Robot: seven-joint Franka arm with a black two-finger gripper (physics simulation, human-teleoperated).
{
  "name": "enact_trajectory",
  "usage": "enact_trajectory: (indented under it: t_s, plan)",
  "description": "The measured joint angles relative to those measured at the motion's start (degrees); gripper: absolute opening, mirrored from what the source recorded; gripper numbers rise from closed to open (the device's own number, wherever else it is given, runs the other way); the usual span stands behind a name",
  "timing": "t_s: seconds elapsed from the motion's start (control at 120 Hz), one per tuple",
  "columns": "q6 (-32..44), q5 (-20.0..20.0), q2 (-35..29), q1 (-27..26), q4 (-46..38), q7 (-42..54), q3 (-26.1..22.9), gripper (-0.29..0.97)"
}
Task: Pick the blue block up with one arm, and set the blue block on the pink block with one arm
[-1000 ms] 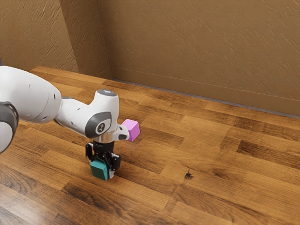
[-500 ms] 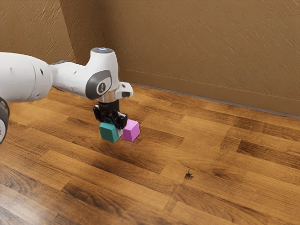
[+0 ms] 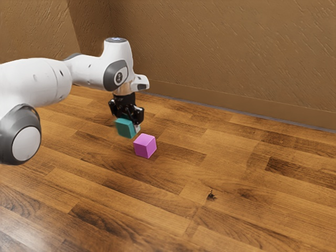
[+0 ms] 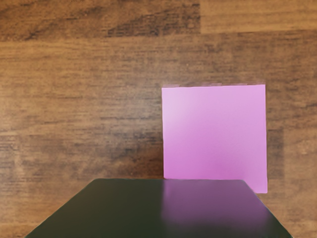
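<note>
My black gripper (image 3: 127, 126) is shut on the blue-green block (image 3: 125, 127) and holds it in the air, above and a little to the exterior view's left of the pink block (image 3: 144, 145). The pink block rests on the wooden floor. In the wrist view the held block (image 4: 158, 210) appears as a dark shape at the lower edge, and the pink block (image 4: 214, 134) lies on the wood just beyond it, offset to one side.
Wooden plank floor (image 3: 236, 173) stretches around the blocks. A brown textured wall (image 3: 226, 52) runs behind, with a corner at the exterior view's upper left. A small dark mark (image 3: 211, 196) sits on the floor.
My arm has lifted the blue-green block off the floor and carried it up and back, from in front of the pink block to just above its left side.
</note>
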Motion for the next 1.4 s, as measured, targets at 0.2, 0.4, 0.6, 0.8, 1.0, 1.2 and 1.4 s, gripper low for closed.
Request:
enact_trajectory:
  t_s: [0.2,0.4,0.6,0.8,1.0,1.2,1.4]
  plan:
    - [-1.4,0.1,4.6,1.6,4.9,1.4,-2.4,0.38]
    - [-1.9,0.2,7.0,2.6,8.9,2.4,-4.5,0.38]
    - [-2.1,0.1,10.1,3.8,11.6,3.2,-6.1,0.41]
    - [-2.6,0.5,10.2,3.9,12.5,4.0,-6.6,0.55]
    - [-5.8,2.4,8.5,2.6,14.0,4.6,-6.1,0.63]
    - [-10.1,5.2,-1.7,0.3,10.9,5.0,-5.8,0.66]
    - [-14.1,8.6,-19.4,-0.3,-4.5,5.0,-4.8,0.67]
